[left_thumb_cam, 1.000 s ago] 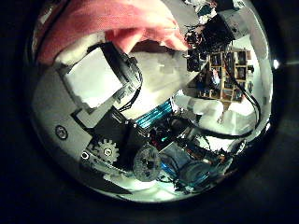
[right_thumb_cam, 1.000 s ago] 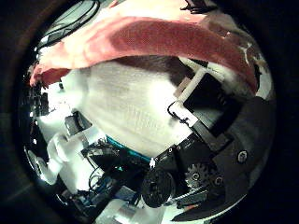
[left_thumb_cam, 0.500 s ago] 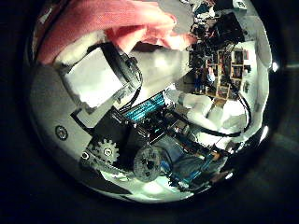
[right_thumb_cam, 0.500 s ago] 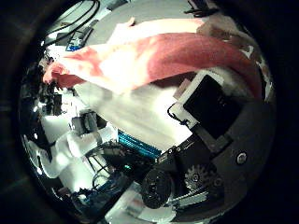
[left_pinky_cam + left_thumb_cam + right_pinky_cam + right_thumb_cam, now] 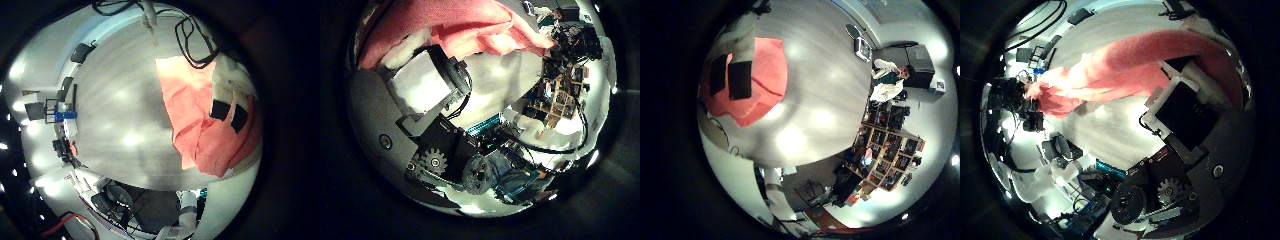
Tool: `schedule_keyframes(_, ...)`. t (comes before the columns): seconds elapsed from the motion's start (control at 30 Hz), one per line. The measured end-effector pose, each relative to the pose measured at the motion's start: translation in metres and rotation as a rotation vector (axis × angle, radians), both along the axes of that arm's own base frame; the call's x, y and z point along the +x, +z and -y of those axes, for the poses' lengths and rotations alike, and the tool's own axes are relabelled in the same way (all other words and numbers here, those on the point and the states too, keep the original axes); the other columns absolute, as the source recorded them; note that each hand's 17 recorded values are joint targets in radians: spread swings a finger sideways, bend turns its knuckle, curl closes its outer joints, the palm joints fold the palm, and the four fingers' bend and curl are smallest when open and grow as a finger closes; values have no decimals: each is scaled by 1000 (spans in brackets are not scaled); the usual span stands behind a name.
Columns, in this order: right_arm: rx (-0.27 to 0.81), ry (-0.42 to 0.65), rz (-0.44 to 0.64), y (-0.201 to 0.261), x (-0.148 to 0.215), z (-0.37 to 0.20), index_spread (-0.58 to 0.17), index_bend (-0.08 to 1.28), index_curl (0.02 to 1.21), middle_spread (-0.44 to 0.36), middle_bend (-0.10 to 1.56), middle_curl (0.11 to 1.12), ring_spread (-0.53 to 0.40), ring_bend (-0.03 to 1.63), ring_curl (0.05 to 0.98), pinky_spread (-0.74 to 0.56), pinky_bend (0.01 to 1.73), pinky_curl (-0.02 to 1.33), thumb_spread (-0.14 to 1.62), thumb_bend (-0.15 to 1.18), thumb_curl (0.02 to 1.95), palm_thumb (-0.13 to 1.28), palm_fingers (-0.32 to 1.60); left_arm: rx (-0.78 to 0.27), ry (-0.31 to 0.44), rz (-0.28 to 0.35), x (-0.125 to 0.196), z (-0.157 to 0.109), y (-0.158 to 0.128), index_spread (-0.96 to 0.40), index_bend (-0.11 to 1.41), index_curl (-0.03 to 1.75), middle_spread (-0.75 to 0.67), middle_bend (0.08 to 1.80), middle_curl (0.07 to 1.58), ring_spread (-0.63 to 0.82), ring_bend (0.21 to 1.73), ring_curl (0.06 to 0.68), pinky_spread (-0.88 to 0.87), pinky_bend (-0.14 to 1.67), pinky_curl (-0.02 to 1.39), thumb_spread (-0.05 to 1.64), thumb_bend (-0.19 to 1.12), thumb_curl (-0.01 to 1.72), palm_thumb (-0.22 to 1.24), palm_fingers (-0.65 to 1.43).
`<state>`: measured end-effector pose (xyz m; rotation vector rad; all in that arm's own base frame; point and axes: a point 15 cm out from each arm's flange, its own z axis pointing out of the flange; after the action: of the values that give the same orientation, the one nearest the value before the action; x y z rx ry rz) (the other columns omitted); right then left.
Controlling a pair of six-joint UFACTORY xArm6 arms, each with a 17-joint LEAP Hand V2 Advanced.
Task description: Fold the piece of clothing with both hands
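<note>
The piece of clothing [image 5: 200,120] hangs close to the left palm over the bare table [image 5: 115,110], with the left hand's fingers [image 5: 232,108] curled over its edge. In the left thumb side palm view the cloth [image 5: 440,30] drapes over the left hand's fingertip [image 5: 420,85]. In the right little finger side palm view the cloth [image 5: 765,75] lies under the right hand's curled fingers [image 5: 730,78]. In the right thumb side palm view the cloth [image 5: 1130,65] stretches as a long band from the right hand's finger [image 5: 1188,105], above the table [image 5: 1120,125].
The table top [image 5: 815,95] spreads wide beside the cloth. Beyond its edge stand shelves [image 5: 880,150] and room clutter [image 5: 65,110].
In the right thumb side palm view the cloth has come lower in the picture, and more table shows above it. In the left thumb side palm view the cloth reaches farther across.
</note>
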<state>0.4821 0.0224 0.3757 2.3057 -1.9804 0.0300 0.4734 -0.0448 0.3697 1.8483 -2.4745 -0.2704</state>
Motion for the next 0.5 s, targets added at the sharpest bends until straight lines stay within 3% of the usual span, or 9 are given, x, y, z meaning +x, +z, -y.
schedule_keyframes(0.2, -13, -3, -76, -55, 29, -8, -295, 1117, 915, -179, 1273, 923, -256, 1365, 853, -150, 1321, 941, 1008, -7, 937, 973, 975, -1, -7, 52, 44, 5, -31, -786, 537, 1174, -488, 1107, 845, -420, 1359, 544, -586, 1157, 640, 1049, -15, 598, 749, 1087)
schedule_keyframes(0.5, -48, -2, -101, -133, 66, -9, -297, 1116, 916, -181, 1269, 928, -258, 1372, 860, -172, 1253, 1016, 1059, -11, 916, 923, 898, 24, 22, 51, 77, -3, -86, -784, 520, 1198, -491, 1082, 870, -418, 1363, 557, -592, 1104, 663, 1060, -15, 599, 758, 1021)
